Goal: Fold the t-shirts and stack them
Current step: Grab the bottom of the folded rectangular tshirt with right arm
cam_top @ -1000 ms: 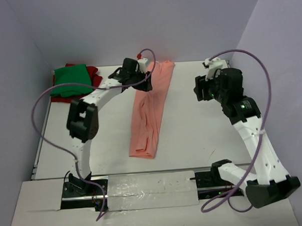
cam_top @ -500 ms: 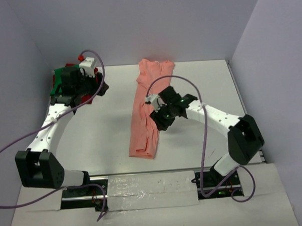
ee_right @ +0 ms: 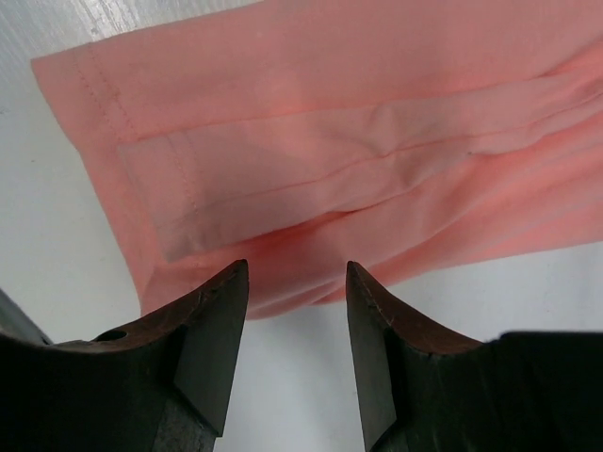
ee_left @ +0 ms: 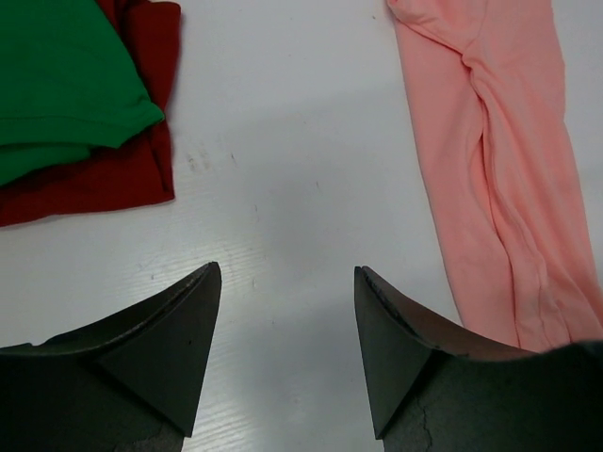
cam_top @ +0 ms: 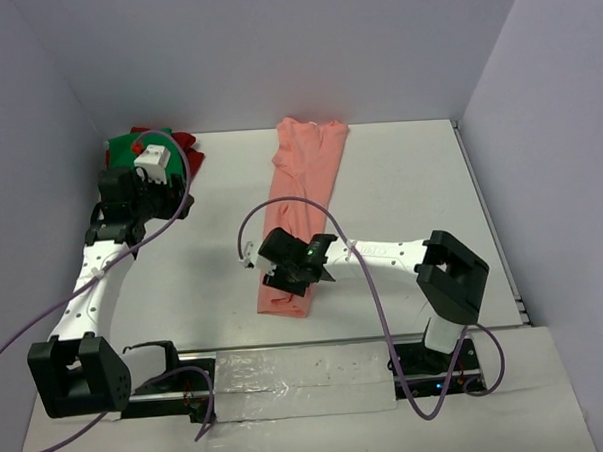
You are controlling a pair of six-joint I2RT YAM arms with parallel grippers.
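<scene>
The salmon-pink t-shirt [cam_top: 302, 201] lies folded into a long narrow strip down the middle of the table. It also shows in the right wrist view [ee_right: 330, 141] and the left wrist view [ee_left: 499, 169]. My right gripper [cam_top: 282, 272] is open and empty, low over the strip's near end, its fingertips at the cloth's edge [ee_right: 297, 273]. The green t-shirt [cam_top: 136, 148] lies folded on the dark red t-shirt [cam_top: 186, 151] at the far left. My left gripper [cam_top: 165, 197] is open and empty over bare table beside that stack [ee_left: 287, 282].
Lilac walls close the table in at the back and on both sides. A taped white strip [cam_top: 298, 371] runs along the near edge between the arm bases. Purple cables loop above both arms.
My left gripper has moved from the pink shirt's far end to the green and red stack on the left. My right gripper has swung in from the right to the pink shirt's near end.
</scene>
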